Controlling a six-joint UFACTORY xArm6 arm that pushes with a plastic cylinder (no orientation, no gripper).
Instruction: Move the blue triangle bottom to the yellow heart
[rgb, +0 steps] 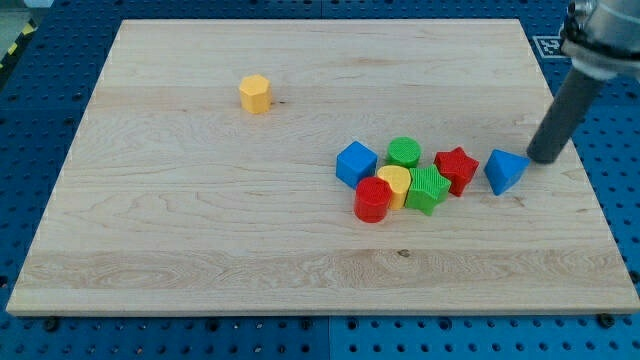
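Observation:
The blue triangle (505, 171) lies at the view's right on the wooden board (200, 230). The yellow heart (395, 184) sits in a tight cluster to its left, between a red cylinder (373, 199) and a green block (428, 189). My tip (543, 158) is the lower end of the dark rod; it stands just right of the blue triangle and slightly above it in the view, close to its edge.
A blue cube (356, 164), a green cylinder (404, 152) and a red star (456, 168) belong to the same cluster; the red star lies between the blue triangle and the heart. A yellow hexagonal block (256, 94) stands alone at the upper left.

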